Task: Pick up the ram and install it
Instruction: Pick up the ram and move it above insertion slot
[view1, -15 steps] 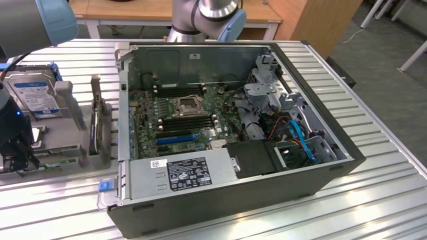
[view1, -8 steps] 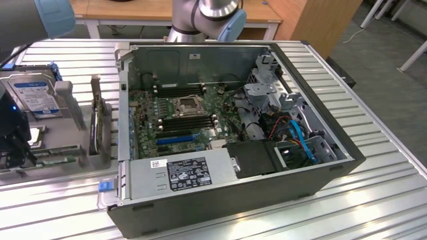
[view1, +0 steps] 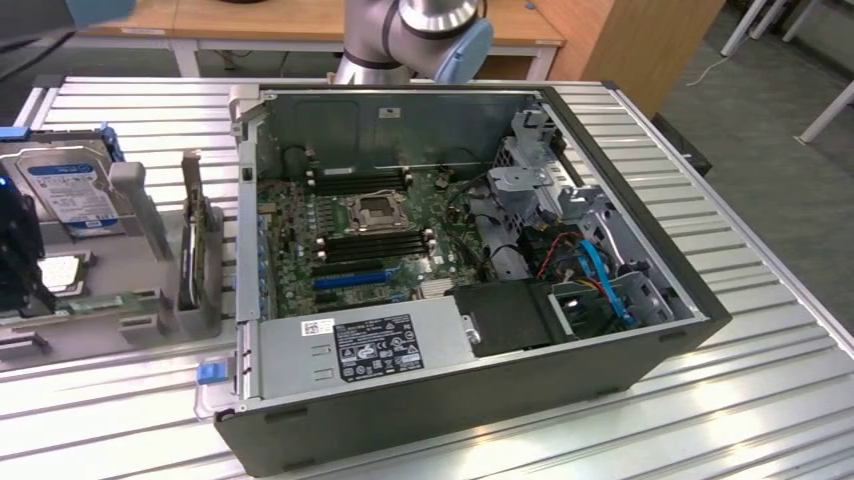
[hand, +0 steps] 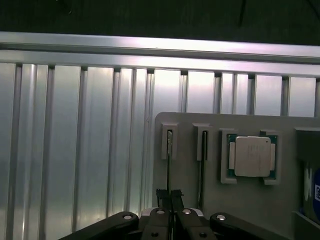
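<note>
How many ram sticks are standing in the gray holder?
1. One ram is held in the gripper, lifted out of the holder's end slot; the other ram stands in the next slot, nearer the processor. More could be hidden elsewhere.

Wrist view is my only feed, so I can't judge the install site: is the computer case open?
Observer: Yes. The computer case lies on its side with its panel off and the motherboard exposed.
Operator: Where are the memory slots?
Observer: Long dark slots run on either side of the processor socket.
Operator: How does the case sit relative to the ram holder?
Observer: The holder, with a ram standing on edge, sits close beside the case at the exterior view's left.
</note>
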